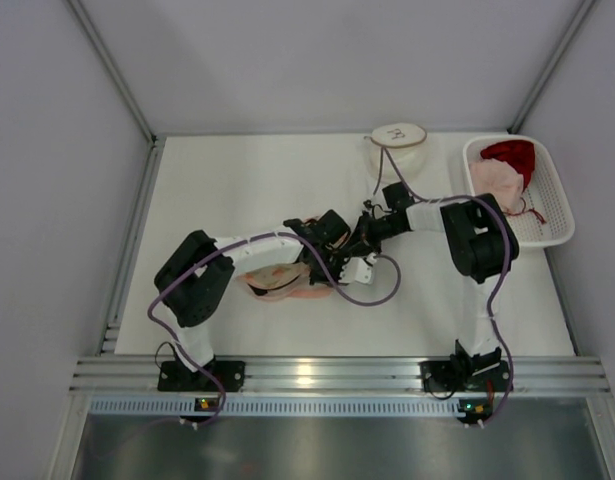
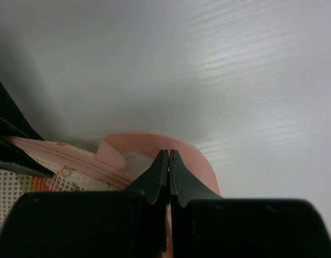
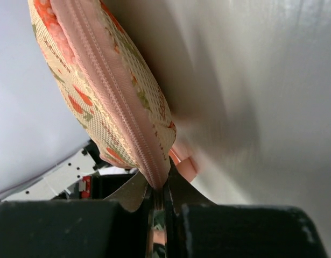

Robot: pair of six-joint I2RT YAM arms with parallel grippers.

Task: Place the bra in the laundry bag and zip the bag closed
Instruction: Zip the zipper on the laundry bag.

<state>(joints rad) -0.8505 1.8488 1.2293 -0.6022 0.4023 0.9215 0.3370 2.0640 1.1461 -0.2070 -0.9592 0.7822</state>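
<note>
The laundry bag is lying near the middle of the table, partly under the left forearm; both wrists are meeting just beyond its right end, so that spot is looking crowded. Open white surface is stretching to the left wall and towards the far edge; a round white container is sitting at the far edge, and a white basket of red and pink garments is filling the far right corner. A metal rail is running along the near edge by the arm bases; a purple cable is looping onto the table just beside the bag.

The overhead view is hiding both sets of fingertips; the wrist cameras are showing them. The left gripper is sitting with its fingers pressed tip to tip, a pink loop arching just behind them; a sliver of pink is showing in the seam lower down, though whether anything is pinched I cannot tell. The right gripper is clamping tight on the end of the bag's pink zipper edge; the floral mesh is rising away from its fingers, and the zip is looking closed along the stretch in view.

The bra is not showing as a separate thing in any view; whether it is lying inside the bag I cannot tell.
</note>
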